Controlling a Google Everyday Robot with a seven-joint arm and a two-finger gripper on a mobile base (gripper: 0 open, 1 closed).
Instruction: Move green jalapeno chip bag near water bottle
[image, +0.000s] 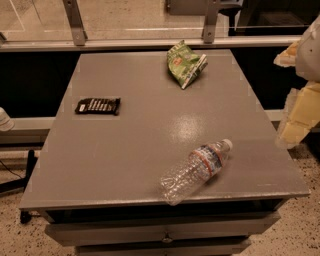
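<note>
At the left of the grey, flat-topped table (145, 145), about midway between its near and far edges, a flat dark rectangular snack packet (97, 105) with pale lettering lies on the surface. Further right, close to the far edge, rests the green jalapeno chip bag (186, 64), a small crumpled green foil bag with pale edges. It is well apart from the clear, crinkled plastic water bottle (197, 171), which lies on its side near the front right of the table, white cap pointing to the far right and its base close to the near edge. Beyond the right edge of the table, off its surface and touching nothing on it, hangs the pale yellowish gripper (299, 112); it is spread wide open.
</note>
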